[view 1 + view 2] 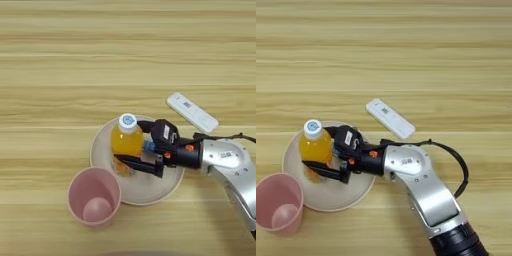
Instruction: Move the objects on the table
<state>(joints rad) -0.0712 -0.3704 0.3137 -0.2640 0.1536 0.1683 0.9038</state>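
Note:
A small orange-juice bottle (126, 139) with a white cap stands upright on the round beige plate (145, 192). My right gripper (127, 140) reaches in from the right, one black finger on the bottle's far side and the other against its near side, shut on it. A sliver of blue (148, 146) shows between the bottle and the gripper's body; I cannot tell what it is. The pink cup (94, 196) stands open and empty just off the plate's front left rim. The flat white oblong device (192, 112) lies on the table (75, 60) behind the gripper.
My silver forearm (416, 180) crosses the table's near right part, with a black cable (458, 165) looping beside it. The cup touches or nearly touches the plate's rim. Bare wood stretches across the far half and the left side.

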